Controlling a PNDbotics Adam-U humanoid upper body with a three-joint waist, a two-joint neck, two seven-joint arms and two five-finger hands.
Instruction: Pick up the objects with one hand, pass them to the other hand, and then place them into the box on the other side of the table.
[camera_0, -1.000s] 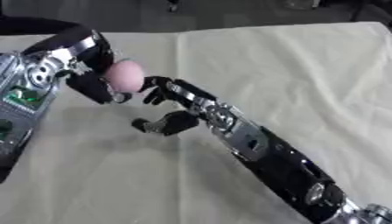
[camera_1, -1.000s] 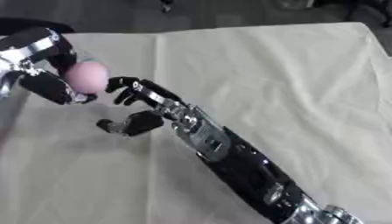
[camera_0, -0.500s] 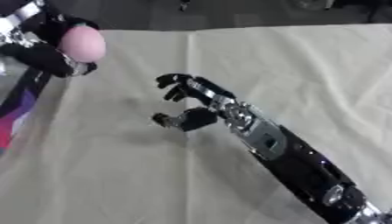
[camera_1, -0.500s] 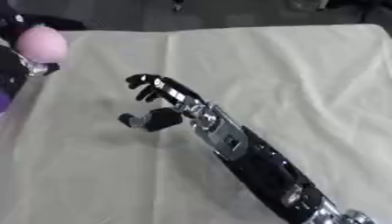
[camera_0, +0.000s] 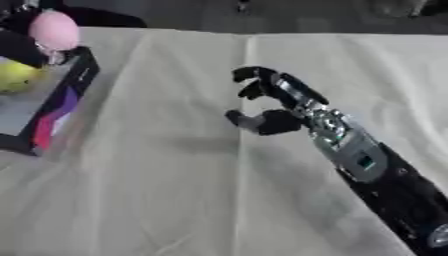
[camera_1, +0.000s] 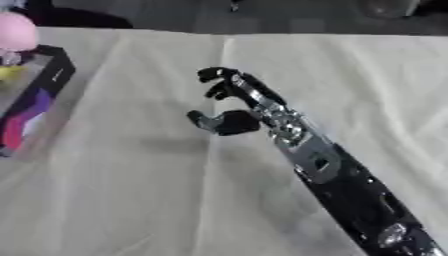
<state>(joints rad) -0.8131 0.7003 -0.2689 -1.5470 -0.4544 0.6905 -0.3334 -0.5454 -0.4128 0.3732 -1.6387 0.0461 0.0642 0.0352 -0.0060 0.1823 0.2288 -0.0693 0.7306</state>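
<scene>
A cream cloth (camera_0: 175, 190), creased in long folds, is covering the table from edge to edge, and beyond its far border a dark floor is showing along the top of the frame. At the upper left, my left hand (camera_0: 26, 47) is holding a pink ball (camera_0: 54, 31) above a black box (camera_0: 77, 75); only dark parts of that hand are showing under and beside the ball, so I cannot tell how its fingers are lying. The ball is looking nearly round. A yellow-green round object (camera_0: 16, 77) is resting inside the box, and a flap of purple and red colour is showing on the box's lower wall. My right arm is reaching in from the lower right corner, and my right hand (camera_0: 278, 102) is hovering over the middle of the cloth, well apart from the box, with its fingers (camera_0: 249, 75) curled forward, its thumb (camera_0: 241, 120) crooked below them and nothing between them.
</scene>
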